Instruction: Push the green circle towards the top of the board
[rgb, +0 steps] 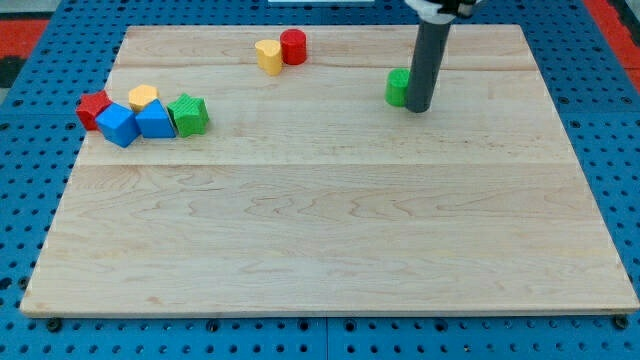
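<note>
The green circle (398, 87) lies on the wooden board (330, 240) in the upper right part, partly hidden behind my rod. My tip (419, 108) stands just to the right of and slightly below the green circle, touching or nearly touching it. The rod rises from there to the view's top edge.
A yellow heart (268, 56) and a red cylinder (293, 47) sit together near the top centre. At the left, a cluster holds a red star (93, 108), a yellow block (143, 97), two blue blocks (118, 124) (154, 120) and a green star (188, 114).
</note>
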